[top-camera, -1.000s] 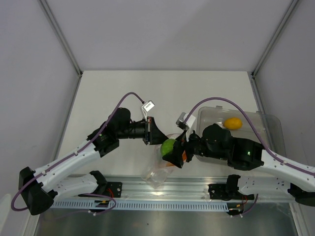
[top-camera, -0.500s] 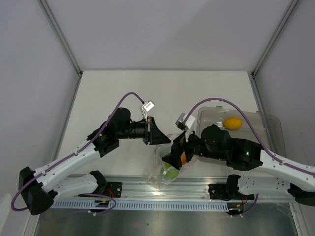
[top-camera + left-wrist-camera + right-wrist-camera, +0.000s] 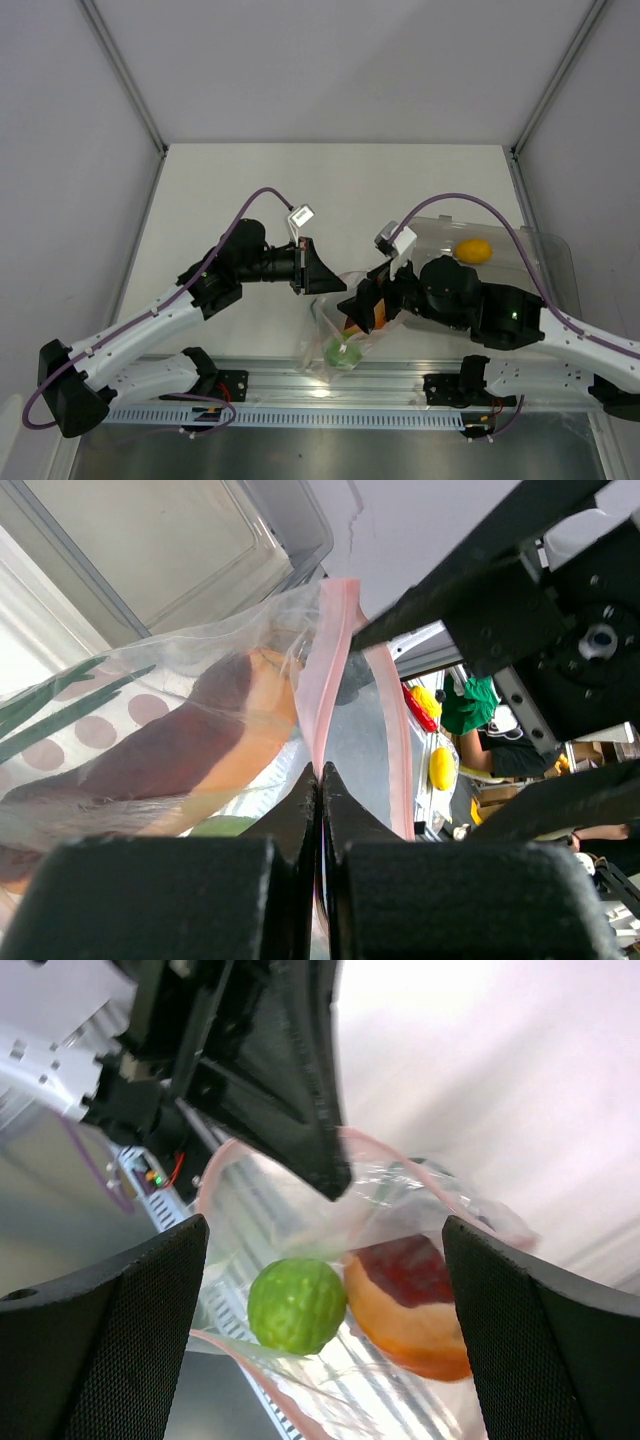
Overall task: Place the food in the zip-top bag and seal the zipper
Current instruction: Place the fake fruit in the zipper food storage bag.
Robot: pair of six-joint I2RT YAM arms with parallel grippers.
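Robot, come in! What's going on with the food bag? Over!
Left gripper shut on zipper. Right gripper open, empty, over bag. Green fruit, slice inside; yellow fruit in tray. Nothing blocking.

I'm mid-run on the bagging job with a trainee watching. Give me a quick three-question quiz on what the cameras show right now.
1. True or false: the green fruit lies inside the zip-top bag.
2. The left fingers are shut on: A) the zipper; B) the green fruit; C) nothing.
3. Which food is not in the bag, and where does it sit?

Key:
1. True.
2. A.
3. The yellow-orange fruit, in the clear tray.
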